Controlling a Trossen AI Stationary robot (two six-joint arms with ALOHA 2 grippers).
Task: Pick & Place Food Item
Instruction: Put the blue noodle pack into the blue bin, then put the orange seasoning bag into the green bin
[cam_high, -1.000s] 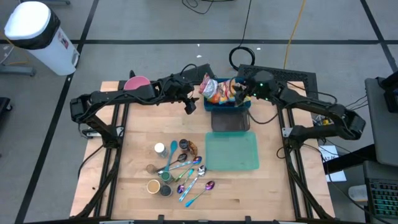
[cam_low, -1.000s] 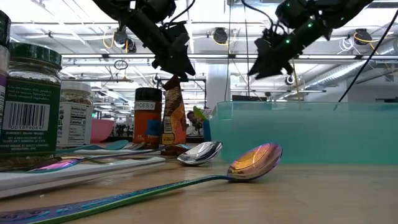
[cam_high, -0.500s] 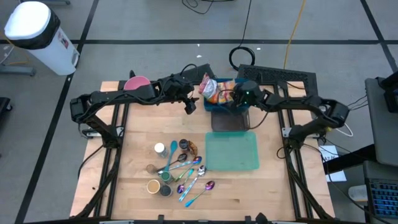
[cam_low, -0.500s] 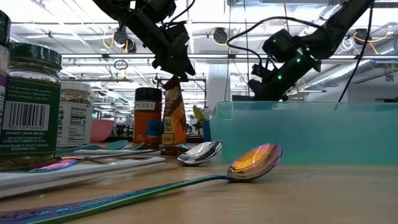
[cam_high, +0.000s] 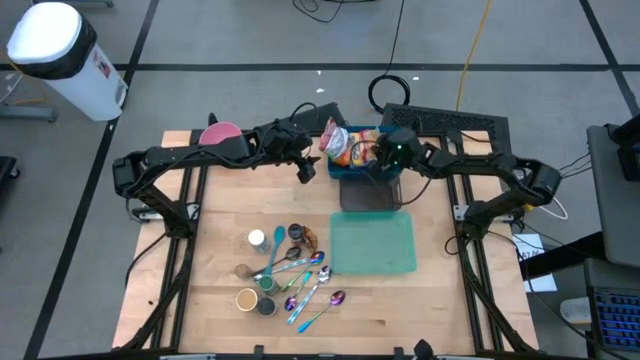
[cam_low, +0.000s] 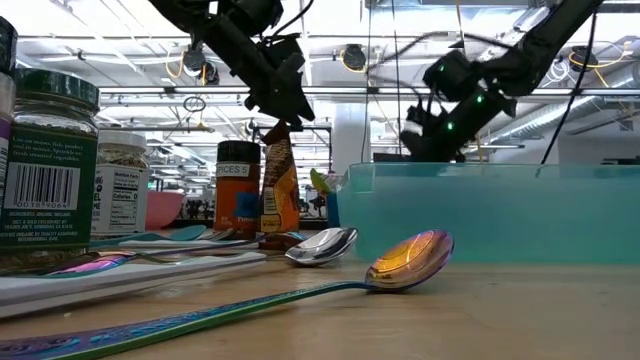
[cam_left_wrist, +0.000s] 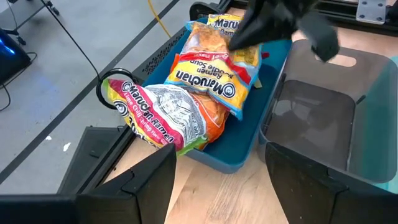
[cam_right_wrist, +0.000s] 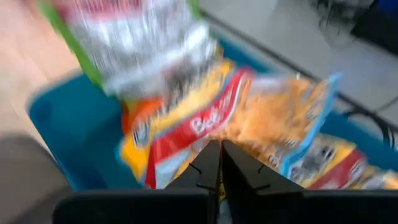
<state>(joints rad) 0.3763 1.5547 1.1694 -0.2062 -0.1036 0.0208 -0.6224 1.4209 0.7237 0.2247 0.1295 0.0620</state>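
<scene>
Now right tool — clamped on ramen packet.

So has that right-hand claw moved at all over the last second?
Yes. The right gripper has dropped from above almost straight down into the blue plastic bin, closing among the ramen packets.

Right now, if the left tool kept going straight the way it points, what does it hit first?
Probably the crinkly green, pink and white ramen packet at the near end of the blue plastic bin. It lies right ahead of the open left tool, though depth is hard to judge.
</scene>
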